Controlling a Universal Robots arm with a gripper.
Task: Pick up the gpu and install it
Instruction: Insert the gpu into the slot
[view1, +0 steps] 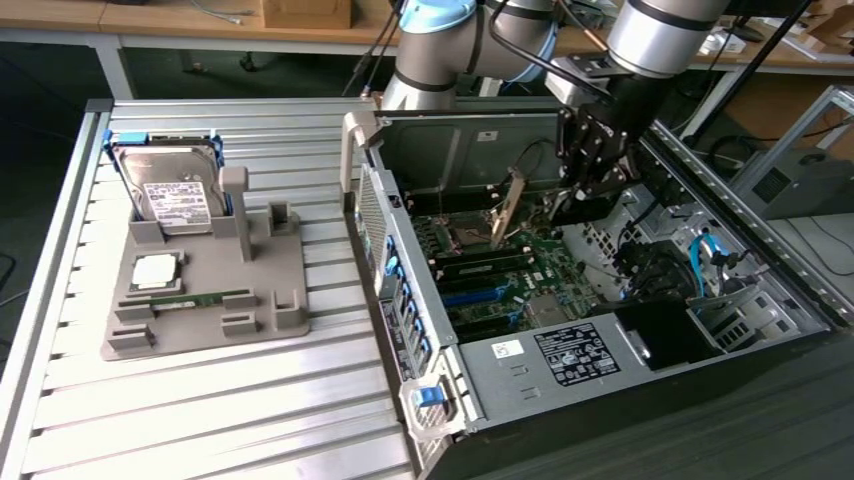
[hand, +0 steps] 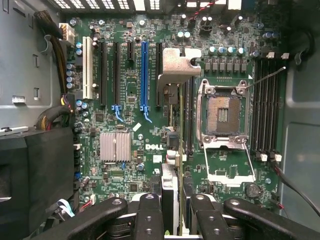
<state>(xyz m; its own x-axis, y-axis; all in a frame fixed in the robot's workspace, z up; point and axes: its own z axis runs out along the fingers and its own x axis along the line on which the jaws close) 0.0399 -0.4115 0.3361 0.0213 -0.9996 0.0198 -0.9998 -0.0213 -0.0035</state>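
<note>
Mid-install, the gripper (hand: 176, 216) seems clamped on the gpu (hand: 177, 67), edge-on over the motherboard (hand: 125, 105); seating demands its edge squared to a slot

gpu (hand: 176, 67) — silver metal bracket, matt hand (hand: 172, 212)

White "DELL" logo on green motherboard (hand: 131, 107); hard drive (view1: 171, 195) label print too small to read.

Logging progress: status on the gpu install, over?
Arm's pincer shut on gpu. Held on edge inside the computer case, over the motherboard beside the empty CPU socket. Seating unclear. Nothing seen in the way.
</note>
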